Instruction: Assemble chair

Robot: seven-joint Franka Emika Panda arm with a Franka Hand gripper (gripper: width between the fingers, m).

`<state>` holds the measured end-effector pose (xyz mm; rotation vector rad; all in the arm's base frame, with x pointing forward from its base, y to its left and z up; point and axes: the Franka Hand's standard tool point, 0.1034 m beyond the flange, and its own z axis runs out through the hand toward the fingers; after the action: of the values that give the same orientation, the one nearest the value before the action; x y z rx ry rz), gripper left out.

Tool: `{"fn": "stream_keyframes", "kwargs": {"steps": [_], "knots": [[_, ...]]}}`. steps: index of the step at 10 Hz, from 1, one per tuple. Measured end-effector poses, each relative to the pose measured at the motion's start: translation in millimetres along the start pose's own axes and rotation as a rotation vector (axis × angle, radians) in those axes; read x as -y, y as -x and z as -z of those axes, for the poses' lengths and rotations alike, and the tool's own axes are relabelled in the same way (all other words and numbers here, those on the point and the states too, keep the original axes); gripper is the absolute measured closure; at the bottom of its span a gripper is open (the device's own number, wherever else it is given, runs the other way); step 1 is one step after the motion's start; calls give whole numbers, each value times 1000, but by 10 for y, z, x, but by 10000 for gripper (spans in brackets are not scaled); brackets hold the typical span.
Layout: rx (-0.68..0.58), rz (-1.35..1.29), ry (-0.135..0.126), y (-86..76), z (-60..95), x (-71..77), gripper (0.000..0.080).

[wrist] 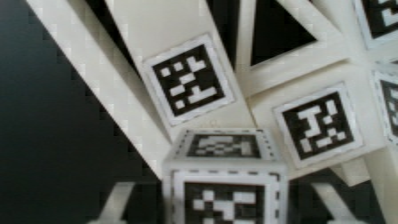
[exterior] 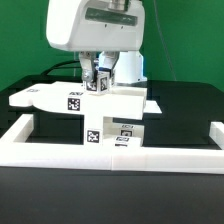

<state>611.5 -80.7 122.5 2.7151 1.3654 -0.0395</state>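
The chair parts are white blocks with black-and-white tags. In the exterior view a flat seat plate (exterior: 50, 97) lies at the left, joined to a blocky stack of parts (exterior: 120, 112) that reaches the front wall. My gripper (exterior: 97, 82) hangs over where they meet, by a small tagged part (exterior: 101, 86). In the wrist view the gripper (wrist: 228, 200) is closed on a part. Its fingers (wrist: 132, 196) stand either side of a square tagged block (wrist: 224, 198). Beyond it lie crossing white bars (wrist: 196, 85) with tags.
A long low white border wall (exterior: 110, 157) runs along the front and turns back at both ends (exterior: 212, 132). The table top (exterior: 185, 105) is black, with a green backdrop behind. The big white arm (exterior: 95, 25) fills the upper middle.
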Motion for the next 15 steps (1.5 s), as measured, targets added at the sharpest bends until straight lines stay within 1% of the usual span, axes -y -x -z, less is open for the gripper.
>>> {"fn": "stream_keyframes", "kwargs": {"steps": [6, 14, 15], "knots": [[0, -470, 0, -1, -1, 1, 514], [-1, -1010, -2, -13, -1, 9, 514], [-1, -1044, -2, -14, -1, 9, 514]]}}
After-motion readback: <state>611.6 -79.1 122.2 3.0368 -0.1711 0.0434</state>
